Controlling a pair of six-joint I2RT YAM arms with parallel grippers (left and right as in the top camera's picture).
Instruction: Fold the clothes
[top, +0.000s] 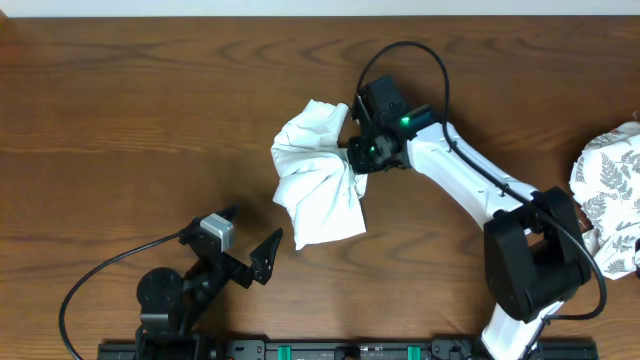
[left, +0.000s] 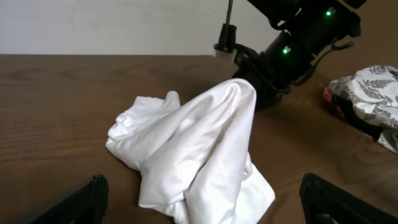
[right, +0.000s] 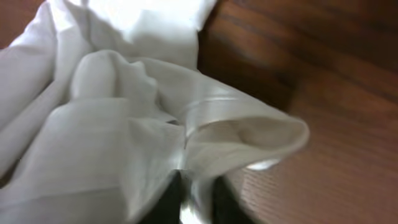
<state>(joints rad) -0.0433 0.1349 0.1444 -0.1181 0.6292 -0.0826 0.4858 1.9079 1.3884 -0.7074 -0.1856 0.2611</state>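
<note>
The clothes, a plain white T-shirt, lie crumpled near the middle of the wooden table, with one part pulled up into a peak. My right gripper is shut on a fold of the T-shirt at its right edge; the dark fingertips pinch the fabric at the bottom of the right wrist view. My left gripper stands wide open near the front of the table, just short of the shirt's lower edge. In the left wrist view the T-shirt rises ahead, with one finger at each side.
A white cloth printed with grey fern leaves lies bunched at the table's right edge, also seen as the fern cloth behind the right arm. A black rail runs along the front.
</note>
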